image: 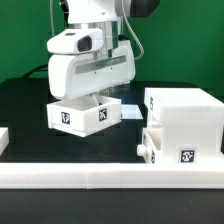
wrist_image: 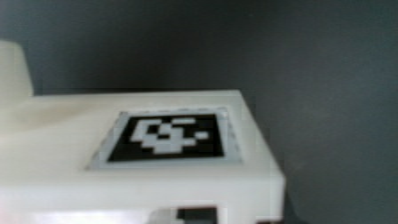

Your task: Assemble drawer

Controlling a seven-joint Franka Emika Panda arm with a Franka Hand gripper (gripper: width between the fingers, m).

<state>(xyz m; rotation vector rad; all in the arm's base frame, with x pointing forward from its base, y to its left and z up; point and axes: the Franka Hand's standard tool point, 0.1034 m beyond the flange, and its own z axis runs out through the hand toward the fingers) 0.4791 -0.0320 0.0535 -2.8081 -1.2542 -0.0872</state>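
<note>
- Nearest the camera in the exterior view, a long white border rail (image: 100, 180) runs across the front of the black table (image: 25, 100).
- Just behind the rail, toward the exterior view's right, stands the drawer's housing (image: 185, 115), a hollow white box with a tag low on its front face.
- One tray (image: 165, 145) appears to sit already inside the housing's lower slot, its small knob poking out toward the exterior view's left; this reads as one tray installed, though the fit cannot be checked from here.
- Farther back and toward the exterior view's left, the second tray (image: 85, 113) rests on or just above the table, well apart from the housing, one tag showing on each of its two near walls.
- The gripper (image: 92, 92) hangs directly over that second tray, and it is clamped on the tray wall.
- The wrist view shows only a tagged white face of the tray (wrist_image: 169, 137) very close up and blurred, with no finger in sight.
- Judged from this, about half the work is done: the second tray has yet to be carried across and slid into the housing's upper opening.
</note>
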